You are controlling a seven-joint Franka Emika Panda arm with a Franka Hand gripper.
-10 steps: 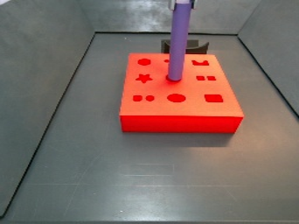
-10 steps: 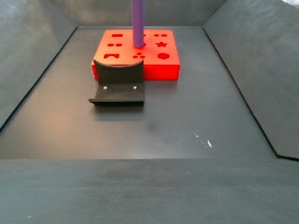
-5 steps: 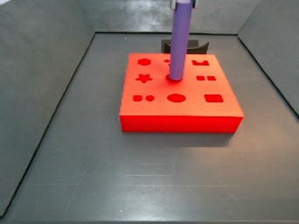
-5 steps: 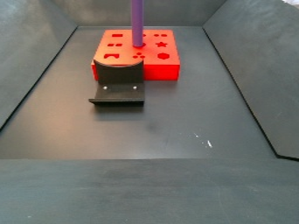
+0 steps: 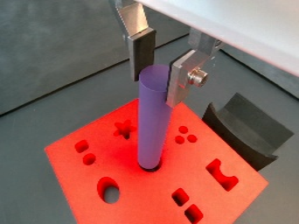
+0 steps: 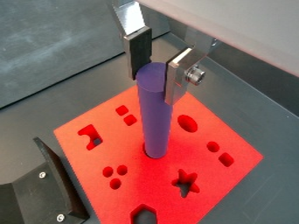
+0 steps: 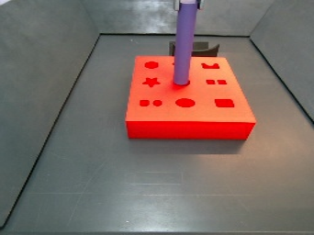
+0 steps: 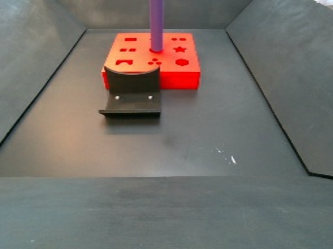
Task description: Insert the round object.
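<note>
A purple cylinder stands upright with its lower end just over a hole near the middle of the red block. It shows in both wrist views and both side views. My gripper is above the block, its fingers on either side of the cylinder's top end, shut on it. In one side view the gripper's fingertips show at the top edge. The red block has several differently shaped holes in its top face.
The fixture stands on the floor against one side of the red block; it also shows in the wrist views and a side view. Grey walls enclose the floor on all sides.
The cylinder's upper end has shifted very slightly sideways; its lower end has also shifted, just over the hole.
</note>
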